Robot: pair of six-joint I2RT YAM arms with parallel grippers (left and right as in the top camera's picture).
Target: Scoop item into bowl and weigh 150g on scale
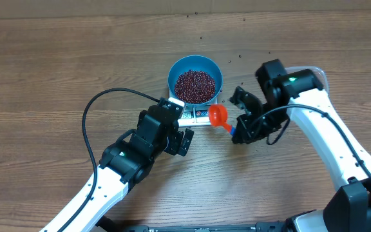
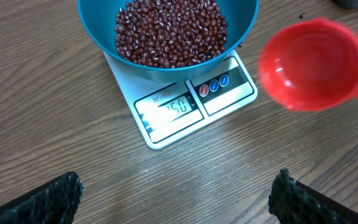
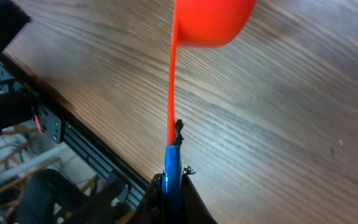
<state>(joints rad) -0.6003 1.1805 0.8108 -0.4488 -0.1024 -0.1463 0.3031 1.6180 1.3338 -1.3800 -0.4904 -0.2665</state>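
At the middle of the table (image 1: 57, 64), the blue bowl (image 1: 195, 61) sits on the white scale (image 2: 222, 102), and the beans (image 2: 169, 31) lie heaped inside it; a few strays are scattered on the wood beyond the bowl; the display along the scale's near edge seems to show the target figure, though glare blurs the digits, so I judge the task close to done and the step in hand to be confirming the weight; to do that well, the red scoop (image 2: 312, 65) should be held clear of both bowl and scale, since any touch on the rim or platform would falsify the reading; it hangs just beside the scale's right edge, apart from it, and looks empty in the left wrist view; the reading should be let settle before anything more is added, and if it proves short, only a small pinch of beans should go in, tipped slowly over the centre of the heap so that none bounce out; the right gripper (image 3: 171, 196) is closed tight on the blue end of the scoop's handle, with the red cup out ahead of it over bare wood; the left gripper (image 2: 176, 202) stands spread as wide as it goes, holding nothing and touching nothing, its two fingers framing the table just in front of the scale.
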